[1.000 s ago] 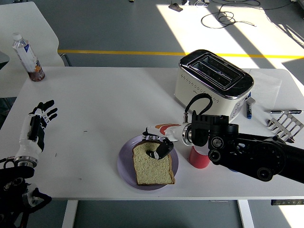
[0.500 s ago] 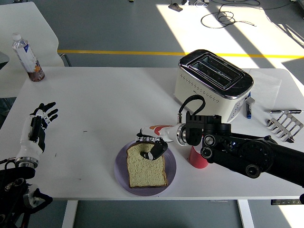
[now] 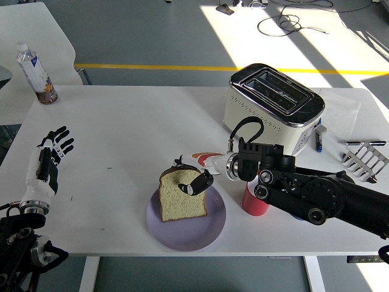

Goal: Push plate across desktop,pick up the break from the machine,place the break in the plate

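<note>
The right robot hand [image 3: 193,177] has its fingers pinched on the bread slice [image 3: 181,194], which rests on the purple plate [image 3: 186,221] toward its 11 o'clock rim. The toaster [image 3: 273,106], at 1 o'clock on the worktop [image 3: 121,134], shows two dark slots. The left robot hand [image 3: 48,159] hovers open-fingered, holding nothing, at 9 o'clock.

red cup [image 3: 255,204]: mostly hidden behind right arm | plate [image 3: 186,228]: part under bread [image 3: 182,196]

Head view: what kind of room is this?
Likely a robotics lab or test hall rather than a kitchen: a yellow floor line, loose cables on grey flooring, and a toaster staged on a white table.
</note>
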Robot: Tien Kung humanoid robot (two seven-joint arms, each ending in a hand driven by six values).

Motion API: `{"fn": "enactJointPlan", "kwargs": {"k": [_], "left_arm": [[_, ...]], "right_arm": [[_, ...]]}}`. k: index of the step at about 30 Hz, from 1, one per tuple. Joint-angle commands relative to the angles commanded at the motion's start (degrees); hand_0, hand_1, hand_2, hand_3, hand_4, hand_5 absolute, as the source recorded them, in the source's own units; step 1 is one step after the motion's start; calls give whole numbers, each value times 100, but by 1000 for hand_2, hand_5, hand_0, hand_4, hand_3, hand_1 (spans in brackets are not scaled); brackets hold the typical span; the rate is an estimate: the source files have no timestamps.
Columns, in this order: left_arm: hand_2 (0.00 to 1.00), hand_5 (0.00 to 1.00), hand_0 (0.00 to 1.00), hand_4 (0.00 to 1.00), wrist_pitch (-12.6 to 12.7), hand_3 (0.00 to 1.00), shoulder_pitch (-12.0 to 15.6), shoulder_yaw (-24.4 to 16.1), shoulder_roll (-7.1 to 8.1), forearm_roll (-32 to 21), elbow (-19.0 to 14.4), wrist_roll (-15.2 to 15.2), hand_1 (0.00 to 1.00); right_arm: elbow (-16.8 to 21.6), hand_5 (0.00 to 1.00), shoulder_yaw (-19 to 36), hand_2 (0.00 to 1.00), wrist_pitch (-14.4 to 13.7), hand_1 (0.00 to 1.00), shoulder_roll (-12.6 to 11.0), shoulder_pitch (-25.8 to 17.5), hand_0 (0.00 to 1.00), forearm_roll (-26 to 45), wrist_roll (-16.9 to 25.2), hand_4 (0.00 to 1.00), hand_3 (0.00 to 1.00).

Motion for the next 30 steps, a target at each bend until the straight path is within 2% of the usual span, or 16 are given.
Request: {"fn": "enactJointPlan", "kwargs": {"k": [3,4,9,10,18,24,27,28,29,30], "left_arm": [[853,998,785,467,0,812,-7,16,0,-12,4,-3,787],[859,998,786,477,1,822,-10,15,0,-18,6,-4,796],[859,998,786,477,3,822,-10,14,0,-43,8,-8,796],[873,998,771,493,5,835,-8,9,0,-48,8,-11,804],[876,998,773,502,6,839,-2,1,0,-37,24,-6,803],[871,998,776,490,22,834,16,-1,13,-22,-6,-27,802],[871,998,776,490,33,834,41,-25,37,-12,-34,-35,802],[872,998,777,476,32,823,41,-32,41,-14,-41,-36,802],[872,998,777,476,32,823,42,-34,42,-14,-42,-37,802],[872,998,777,476,35,823,47,-59,47,-3,-75,-36,802]], "right_arm": [[-38,234,67,858,-238,781,22,-29,781,-214,130,583,872],[-47,248,90,899,-336,824,25,-34,831,-314,182,607,956],[-58,248,187,899,-548,824,13,-44,831,-438,300,607,956],[-55,265,213,921,-565,839,9,-50,860,-448,306,622,951],[134,274,412,922,-632,838,-101,-121,860,-560,310,630,945],[649,289,882,918,-950,844,-431,-351,852,-479,529,640,930],[1077,289,1284,918,-1273,844,-689,-499,852,-99,807,640,930],[1191,339,1391,858,-1323,808,-744,-531,825,37,888,583,860],[1225,339,1423,858,-1337,808,-759,-540,825,84,911,583,860],[1440,339,1661,858,-1427,808,-891,-643,825,330,1076,583,860]]}}
